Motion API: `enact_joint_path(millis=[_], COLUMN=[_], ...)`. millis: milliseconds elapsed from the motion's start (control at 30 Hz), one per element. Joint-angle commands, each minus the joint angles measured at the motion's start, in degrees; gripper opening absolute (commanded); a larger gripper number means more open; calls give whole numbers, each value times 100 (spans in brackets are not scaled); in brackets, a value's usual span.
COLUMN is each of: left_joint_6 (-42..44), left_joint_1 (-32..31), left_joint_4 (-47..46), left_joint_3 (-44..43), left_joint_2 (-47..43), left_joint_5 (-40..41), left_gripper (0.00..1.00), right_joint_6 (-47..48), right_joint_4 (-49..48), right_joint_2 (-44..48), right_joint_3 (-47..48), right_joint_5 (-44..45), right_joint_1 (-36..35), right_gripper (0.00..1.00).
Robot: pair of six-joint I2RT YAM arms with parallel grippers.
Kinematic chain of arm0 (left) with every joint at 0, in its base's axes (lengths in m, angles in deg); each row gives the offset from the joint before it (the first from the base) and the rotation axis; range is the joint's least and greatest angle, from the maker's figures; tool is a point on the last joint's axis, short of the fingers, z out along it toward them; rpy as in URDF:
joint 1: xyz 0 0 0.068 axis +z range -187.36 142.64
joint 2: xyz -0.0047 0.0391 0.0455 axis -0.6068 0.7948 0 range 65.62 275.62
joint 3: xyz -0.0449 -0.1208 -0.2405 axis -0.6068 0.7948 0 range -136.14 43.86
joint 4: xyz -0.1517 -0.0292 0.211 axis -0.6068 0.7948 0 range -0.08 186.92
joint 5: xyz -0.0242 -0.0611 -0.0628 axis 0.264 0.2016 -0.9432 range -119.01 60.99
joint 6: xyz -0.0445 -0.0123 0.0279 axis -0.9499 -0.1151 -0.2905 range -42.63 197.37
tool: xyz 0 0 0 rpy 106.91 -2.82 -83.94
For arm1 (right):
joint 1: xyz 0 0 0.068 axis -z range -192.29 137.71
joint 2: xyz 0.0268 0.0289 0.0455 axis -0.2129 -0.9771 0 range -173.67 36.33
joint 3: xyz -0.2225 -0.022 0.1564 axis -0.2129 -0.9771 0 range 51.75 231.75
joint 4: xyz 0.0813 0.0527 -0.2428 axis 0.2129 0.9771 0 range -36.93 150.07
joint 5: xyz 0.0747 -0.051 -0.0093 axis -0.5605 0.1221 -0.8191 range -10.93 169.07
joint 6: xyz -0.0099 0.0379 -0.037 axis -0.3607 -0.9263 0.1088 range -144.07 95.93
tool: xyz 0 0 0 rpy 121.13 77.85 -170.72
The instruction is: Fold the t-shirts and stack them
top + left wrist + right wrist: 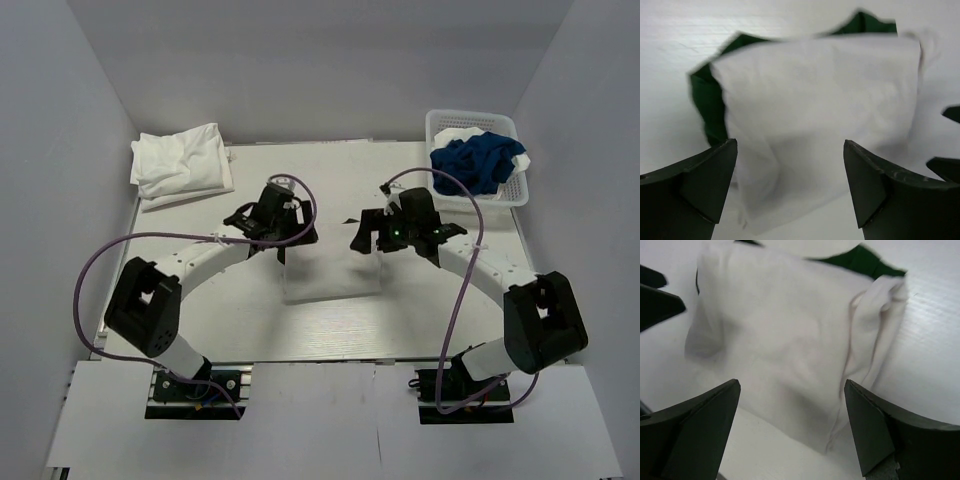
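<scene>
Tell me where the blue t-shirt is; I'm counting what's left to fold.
Top view: the blue t-shirt lies bunched in the white mesh basket at the far right corner of the table.

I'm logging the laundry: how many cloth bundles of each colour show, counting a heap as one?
White: 2, the back-left heap and the folded centre piece
Dark green: 1, a green shirt under the centre piece
Blue: 1, a blue shirt in the basket
Total: 4; a pale patch in the basket is unclear
</scene>
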Motion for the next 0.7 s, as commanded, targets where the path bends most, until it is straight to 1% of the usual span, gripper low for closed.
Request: enact_joint_path(millis=[0,67,100,133,167,200,267,300,367,400,467,500,533,567,600,667], left_joint_6=[-73,-73,-73,-21,-21,40,93,94,94,94,94,24,23,23,-55,-4], left_joint_1=[150,203,203,273,273,352,414,475,545,607,668,669,730,730,783,783], left_joint_4=[553,816,905,906,906,906,906,958,958,958,836,835,835,835,740,607], left_joint_3=[-446,-753,-876,-1086,-1166,-1237,-1491,-1588,-1825,-1878,-1967,-2019,-2089,-2090,-2090,-2090], left_joint_2=[-148,80,369,520,660,810,1275,1425,1819,1926,2137,2138,2199,2200,2200,2200], left_joint_5=[1498,1938,1940,1940,1887,1791,1589,1588,1325,1237,1000,938,938,938,938,938], left_gripper=[97,98,98,98,98,94,89,83,76,67,58,47,42,34,24,23], right_joint_6=[-45,-54,-54,-54,-63,-98,-98,-98,-107,-116,-168,-186,-204,-212,-265,-274], right_joint_4=[155,173,191,200,208,174,173,173,182,156,138,112,60,-2,-46,-160], right_joint_2=[-64,-397,-511,-834,-942,-1030,-1390,-1452,-1725,-1786,-1998,-2076,-2112,-2121,-2138,-2156], right_joint_3=[447,735,824,982,1131,1194,1457,1493,1676,1712,1861,1871,1906,1906,1889,1862], right_joint_5=[942,1329,1391,1479,1515,1550,1620,1638,1638,1638,1638,1638,1629,1638,1864,1954], right_joint_1=[29,46,38,29,46,38,64,81,99,117,125,134,126,152,152,143], right_gripper=[90,90,90,90,90,90,90,90,90,90,86,79,75,71,66,61])
